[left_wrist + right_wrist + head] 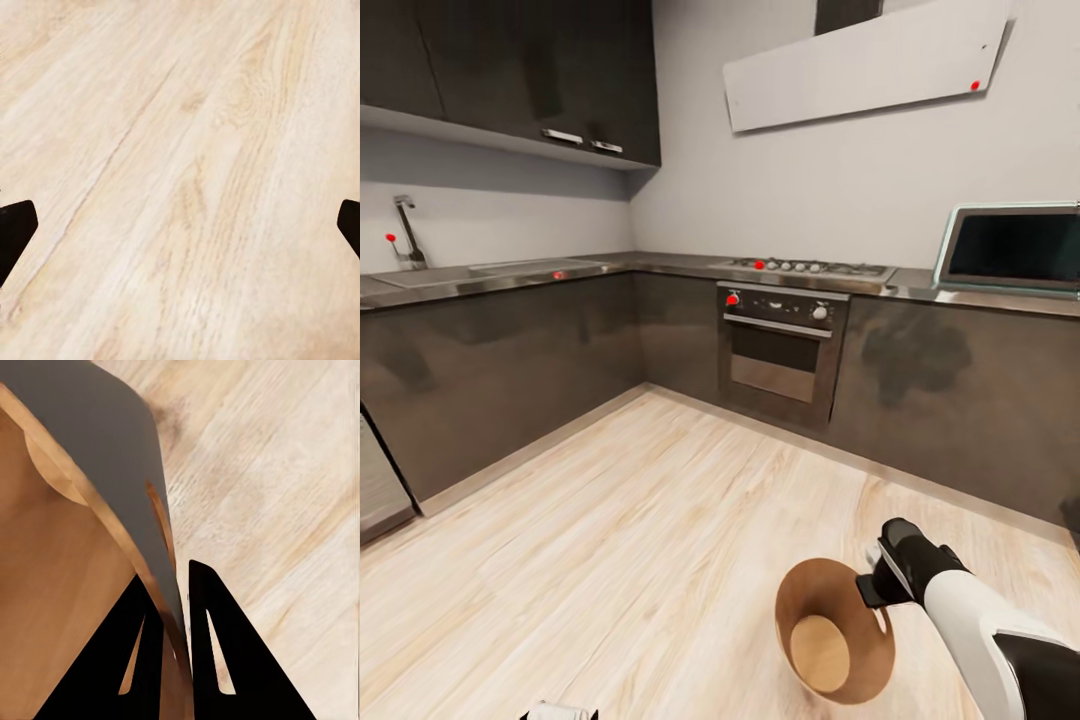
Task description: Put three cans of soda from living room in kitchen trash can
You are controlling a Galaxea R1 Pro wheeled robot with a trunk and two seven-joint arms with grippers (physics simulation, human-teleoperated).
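I am in the kitchen. The tash can (792, 640), grey outside and wood-coloured inside, hangs tilted low over the pale floor with its mouth turned up toward the head camera. My right gripper (878, 583) is shut on its rim. In the right wrist view the gripper (177, 611) has one finger inside the wall and one outside the grey wall (97, 442), beside the slot handle (160, 521). My left gripper (182, 225) is open over bare floor, its black fingertips (15, 229) far apart. No can of soda is in view.
Dark grey cabinets run along two walls under a steel worktop (660, 265). A built-in oven (780, 352) sits ahead with a gas hob (810, 267) above it. A tap (405, 232) stands at the left, a screen-fronted appliance (1015, 248) at the right. Pale wood floor (610, 520) spreads ahead.
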